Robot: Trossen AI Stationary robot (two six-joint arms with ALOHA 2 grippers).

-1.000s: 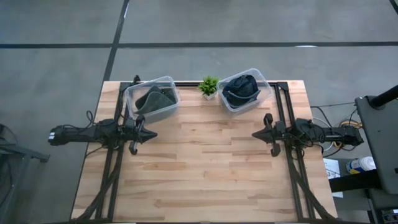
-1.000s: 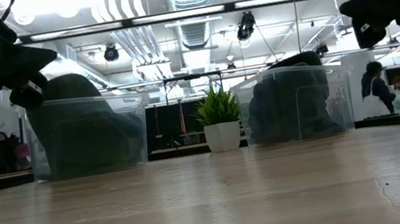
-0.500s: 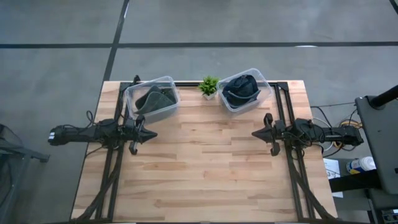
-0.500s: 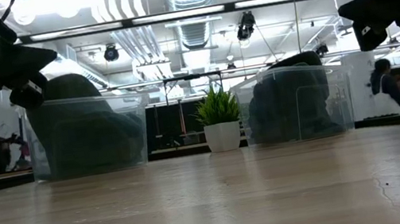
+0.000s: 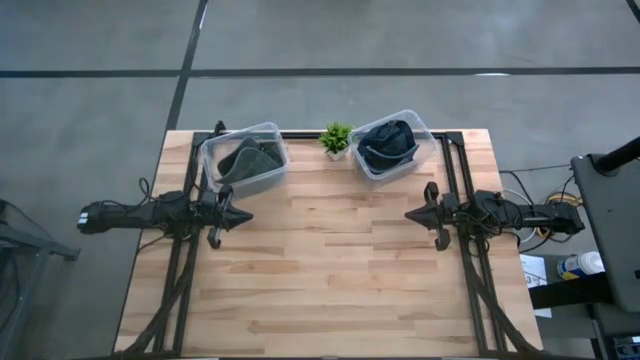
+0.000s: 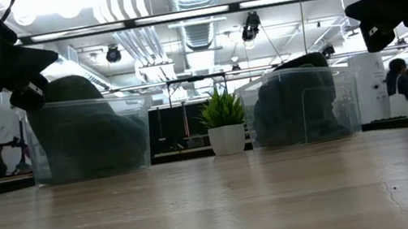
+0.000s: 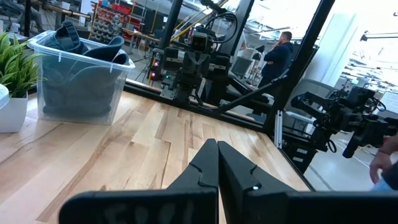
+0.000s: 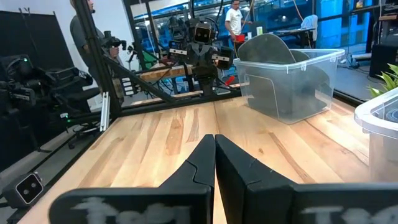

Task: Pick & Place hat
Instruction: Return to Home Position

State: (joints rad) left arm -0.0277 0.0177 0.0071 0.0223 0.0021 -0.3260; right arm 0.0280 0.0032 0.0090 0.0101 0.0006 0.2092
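Note:
A dark green hat (image 5: 250,160) sits in a clear plastic bin (image 5: 243,157) at the table's far left. A dark navy hat (image 5: 387,141) fills a second clear bin (image 5: 393,143) at the far right. Both bins stand on the table top. My left gripper (image 5: 243,215) hovers shut above the table's left side, just near of the green hat's bin. My right gripper (image 5: 412,215) hovers shut above the right side, near of the navy hat's bin. The two grippers point at each other across the table. The left wrist view shows the navy hat's bin (image 7: 78,78); the right wrist view shows the green hat's bin (image 8: 287,81).
A small potted plant (image 5: 336,139) stands between the two bins at the far edge. The wooden table top (image 5: 330,270) stretches bare between and near of the grippers. People show in the room beyond the table in the low view (image 6: 407,90).

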